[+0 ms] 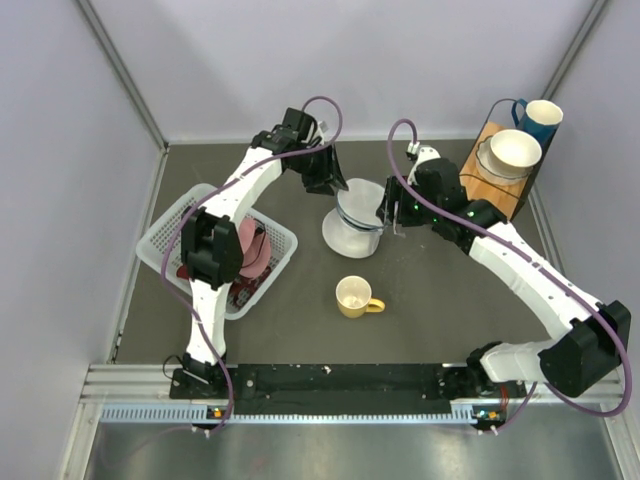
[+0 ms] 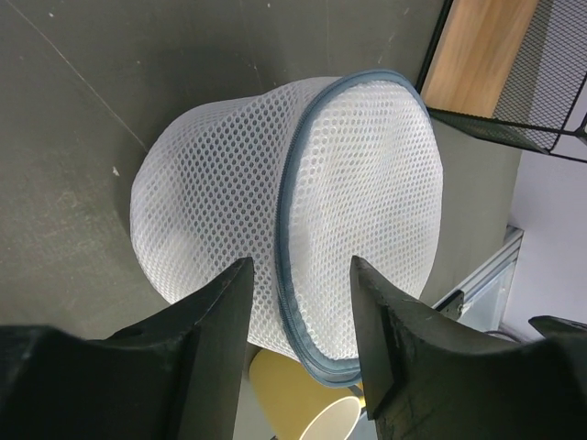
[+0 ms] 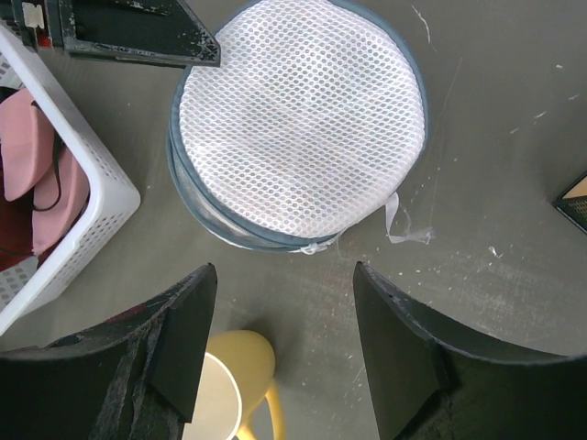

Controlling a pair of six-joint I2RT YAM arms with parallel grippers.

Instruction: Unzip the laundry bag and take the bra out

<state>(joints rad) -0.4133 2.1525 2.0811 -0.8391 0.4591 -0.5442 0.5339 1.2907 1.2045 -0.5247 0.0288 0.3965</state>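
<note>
The laundry bag (image 1: 355, 218) is a round white mesh pod with a blue-grey zipper seam, lying on the dark table in the middle. In the left wrist view the bag (image 2: 275, 211) fills the frame with its zipper band (image 2: 292, 266) running between my fingers. My left gripper (image 1: 328, 178) is open just behind the bag, touching nothing I can see. My right gripper (image 1: 392, 212) is open above the bag's right side; in its view the bag (image 3: 303, 119) lies ahead, with the white zipper pull (image 3: 316, 247) at its near edge. The bra is hidden.
A yellow mug (image 1: 355, 296) stands in front of the bag. A white lattice basket (image 1: 165, 235) with pink and dark red clothes is at the left. A wire-framed wooden tray (image 1: 480, 180) at the back right holds a white bowl (image 1: 515, 150) and a blue cup (image 1: 540, 118).
</note>
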